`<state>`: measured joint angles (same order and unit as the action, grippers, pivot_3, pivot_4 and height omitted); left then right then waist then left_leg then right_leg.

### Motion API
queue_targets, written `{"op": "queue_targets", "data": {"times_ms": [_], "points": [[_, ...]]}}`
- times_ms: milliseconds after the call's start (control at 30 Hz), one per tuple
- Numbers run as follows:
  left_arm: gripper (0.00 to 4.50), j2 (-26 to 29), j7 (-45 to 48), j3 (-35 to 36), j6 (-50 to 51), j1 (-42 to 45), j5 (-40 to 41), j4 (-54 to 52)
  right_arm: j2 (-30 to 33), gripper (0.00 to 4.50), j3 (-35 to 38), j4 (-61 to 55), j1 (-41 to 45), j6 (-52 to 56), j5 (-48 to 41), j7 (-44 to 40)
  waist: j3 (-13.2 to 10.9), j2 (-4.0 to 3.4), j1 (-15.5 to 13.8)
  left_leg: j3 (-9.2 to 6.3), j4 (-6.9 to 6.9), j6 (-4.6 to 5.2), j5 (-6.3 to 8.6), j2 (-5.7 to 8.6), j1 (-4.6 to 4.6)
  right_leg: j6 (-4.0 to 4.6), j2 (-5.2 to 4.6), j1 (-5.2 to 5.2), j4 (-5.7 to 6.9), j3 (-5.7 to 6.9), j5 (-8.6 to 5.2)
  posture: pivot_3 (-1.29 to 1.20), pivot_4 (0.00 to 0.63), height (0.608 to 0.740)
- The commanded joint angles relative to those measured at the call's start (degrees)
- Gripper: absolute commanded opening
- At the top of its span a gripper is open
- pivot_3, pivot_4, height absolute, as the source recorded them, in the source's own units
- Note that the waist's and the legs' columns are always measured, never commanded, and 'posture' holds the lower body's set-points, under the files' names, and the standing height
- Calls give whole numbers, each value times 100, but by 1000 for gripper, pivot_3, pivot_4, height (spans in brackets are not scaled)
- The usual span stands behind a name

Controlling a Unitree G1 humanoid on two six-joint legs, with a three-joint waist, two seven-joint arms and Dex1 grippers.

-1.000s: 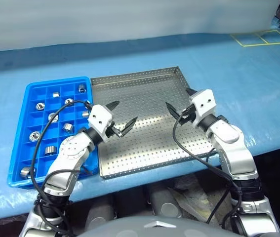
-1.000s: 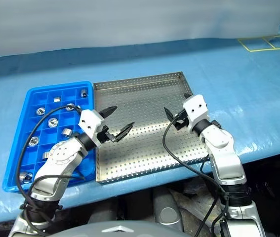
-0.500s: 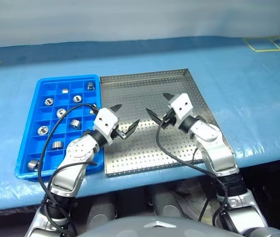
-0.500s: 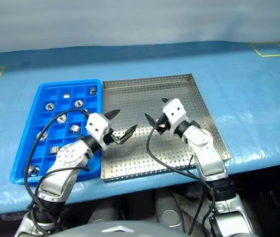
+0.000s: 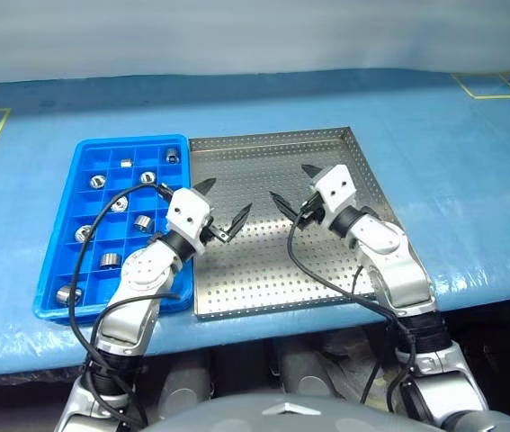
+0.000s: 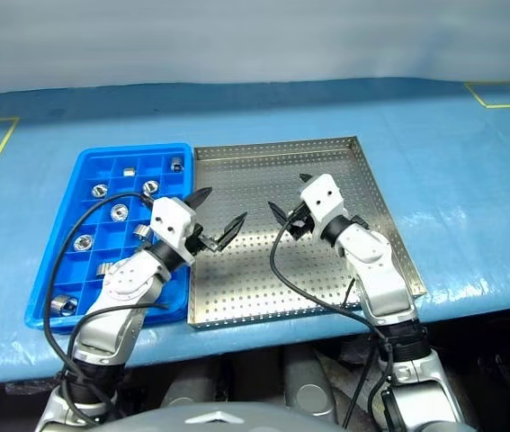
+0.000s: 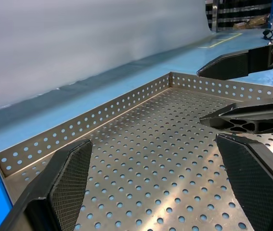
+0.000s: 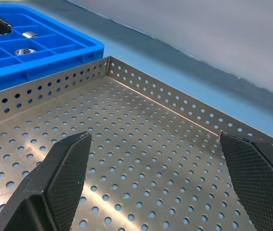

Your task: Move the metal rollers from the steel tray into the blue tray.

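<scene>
Both grippers over bare steel tray [image 5: 326, 279], fingers spread.
Left gripper [image 5: 221, 205] and right gripper [image 5: 294, 188] held nothing; rollers [image 5: 98, 181] lay in blue tray [image 5: 66, 200], left of steel tray.

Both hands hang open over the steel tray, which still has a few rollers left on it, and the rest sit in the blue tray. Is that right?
Not quite: the steel tray holds no rollers; its perforated floor is bare in the left eye view. Otherwise right: the left hand and right hand hang open over it, and the metal rollers sit in the blue tray.
</scene>
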<state>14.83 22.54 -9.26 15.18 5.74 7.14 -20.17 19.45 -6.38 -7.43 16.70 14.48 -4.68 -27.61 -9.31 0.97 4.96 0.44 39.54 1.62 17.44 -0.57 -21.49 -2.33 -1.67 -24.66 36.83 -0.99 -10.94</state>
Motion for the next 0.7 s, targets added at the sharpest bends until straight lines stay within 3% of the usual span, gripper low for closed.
{"op": "queue_targets", "data": {"times_ms": [33, 700], "points": [[4500, 16, 11, 112, -118, 13, 35, -165, 91, 4495, 176, -142, 41, 42, -50, -9, 0, 0, -12, 0, 0, 0, 0, 0, 0, 0, 0, 0, 0, 0, 0, -154, 150, 740], [4500, 80, 56, 194, -114, 100, 1, -153, 486, 4495, 361, -138, 15, 294, -44, -94, 0, 0, -24, 2, 2, 1, 0, 0, -1, -1, 1, 1, 0, 0, 0, -160, 150, 740]]}}
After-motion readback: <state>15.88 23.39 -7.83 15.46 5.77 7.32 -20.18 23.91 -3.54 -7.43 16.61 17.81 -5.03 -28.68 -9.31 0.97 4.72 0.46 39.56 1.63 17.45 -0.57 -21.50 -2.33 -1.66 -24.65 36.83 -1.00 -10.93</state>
